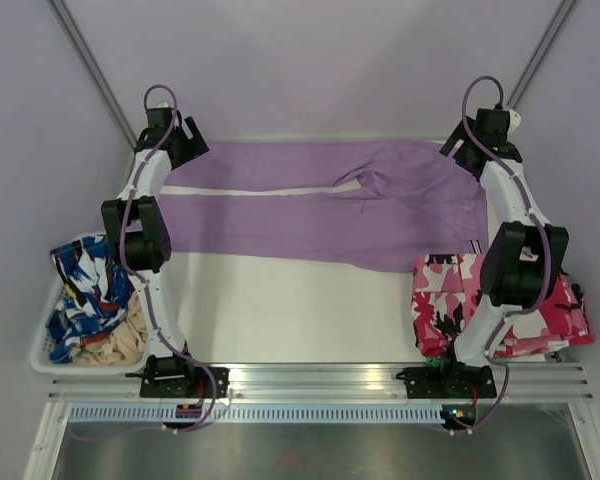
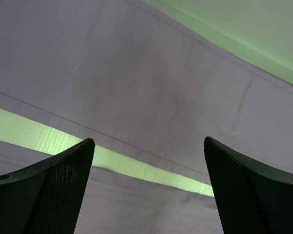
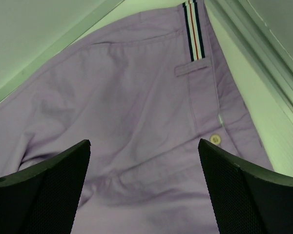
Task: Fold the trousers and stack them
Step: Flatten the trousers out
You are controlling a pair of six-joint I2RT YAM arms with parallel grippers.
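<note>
The trousers (image 1: 310,215) lie spread flat on the counter (image 1: 300,310). Left fingers (image 2: 49,195) and right fingers (image 3: 244,195) hang wide above them, empty.

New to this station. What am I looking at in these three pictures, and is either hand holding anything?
Two robot arms are bolted to a table. The wide picture looks down from above; the other two come from wrist cameras, black fingers below. Lilac trousers lie spread across the far side. The left hand hangs over the legs, the right hand over the waistband; both open, holding nothing. A pink camouflage garment lies at right, a basket of clothes at left.
</note>
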